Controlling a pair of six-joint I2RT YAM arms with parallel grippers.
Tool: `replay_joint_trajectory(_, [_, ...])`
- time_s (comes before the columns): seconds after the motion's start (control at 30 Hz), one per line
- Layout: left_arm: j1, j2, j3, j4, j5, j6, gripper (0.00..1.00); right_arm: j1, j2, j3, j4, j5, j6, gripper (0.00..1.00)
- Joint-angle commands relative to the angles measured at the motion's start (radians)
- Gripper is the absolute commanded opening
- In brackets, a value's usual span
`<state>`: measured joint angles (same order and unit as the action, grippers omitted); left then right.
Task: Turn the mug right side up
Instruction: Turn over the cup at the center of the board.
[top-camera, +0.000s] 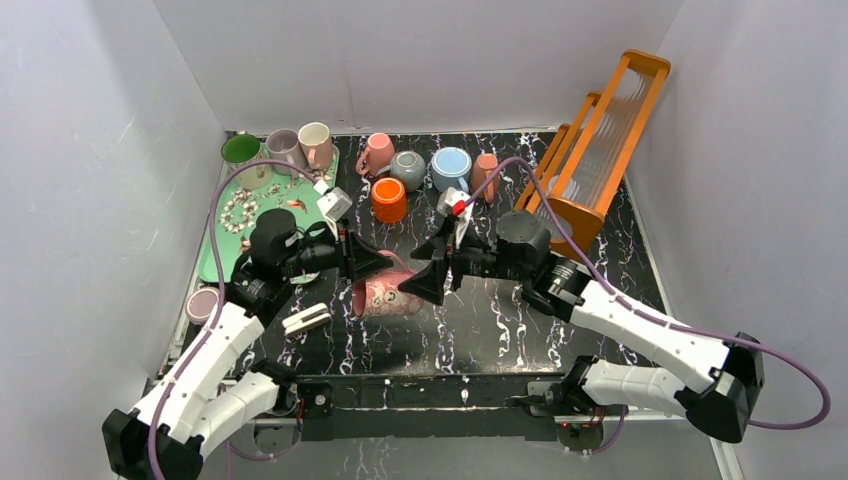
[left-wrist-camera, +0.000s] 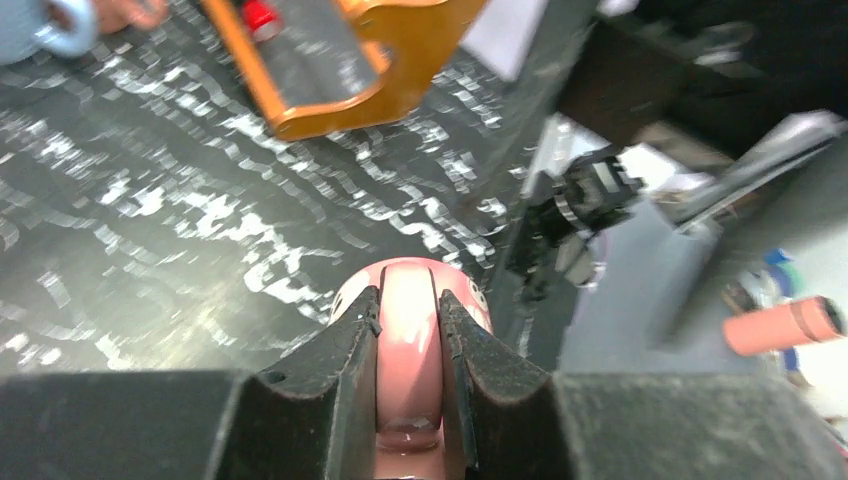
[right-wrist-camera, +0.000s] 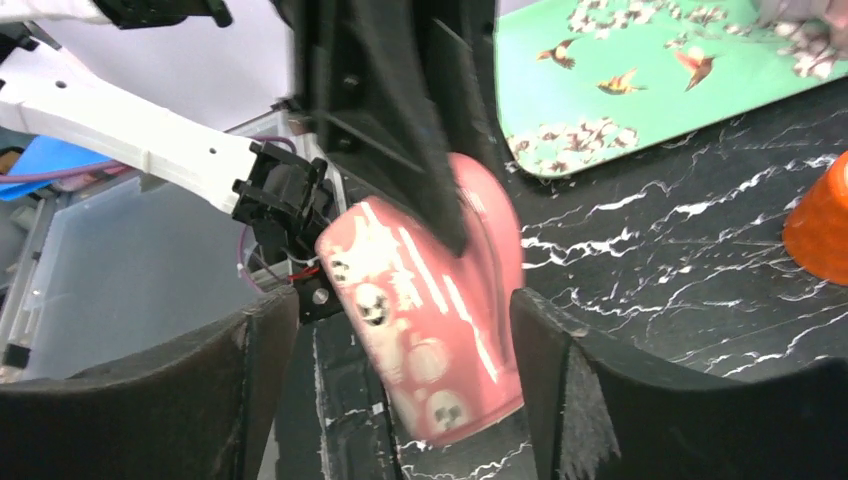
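Left gripper (left-wrist-camera: 408, 302) clamps the mug's (top-camera: 385, 298) handle (left-wrist-camera: 408, 385) above the table, right gripper (right-wrist-camera: 395, 310) open around its body: close softly, then rotate together, no slipping.

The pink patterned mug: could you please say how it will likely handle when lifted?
The pink patterned mug looks rigid, probably ceramic, so chippable. Pinched only at its handle by the left gripper, it may swing. Its glossy rounded side could slip or roll.
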<state>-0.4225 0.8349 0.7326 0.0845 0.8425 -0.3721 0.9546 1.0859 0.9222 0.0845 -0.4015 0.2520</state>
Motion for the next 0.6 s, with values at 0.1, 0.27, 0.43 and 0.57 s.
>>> replay_joint_trajectory(0.1, [0.005, 0.071, 0.193, -0.426, -0.3, 0.269, 0.0, 0.004, -0.109, -0.009, 0.002, 0.062, 0.029, 0.99])
replay_joint_trajectory(0.27, [0.005, 0.195, 0.37, -0.702, -0.597, 0.43, 0.0, 0.004, -0.157, -0.031, -0.028, 0.056, 0.057, 0.99])
replay_joint_trajectory(0.43, [0.008, 0.313, 0.526, -0.831, -0.866, 0.513, 0.0, 0.003, -0.193, -0.061, -0.04, 0.055, 0.072, 0.99])
replay_joint_trajectory(0.57, [0.022, 0.394, 0.593, -0.794, -1.061, 0.522, 0.0, 0.004, -0.205, -0.079, -0.043, 0.046, 0.09, 0.99])
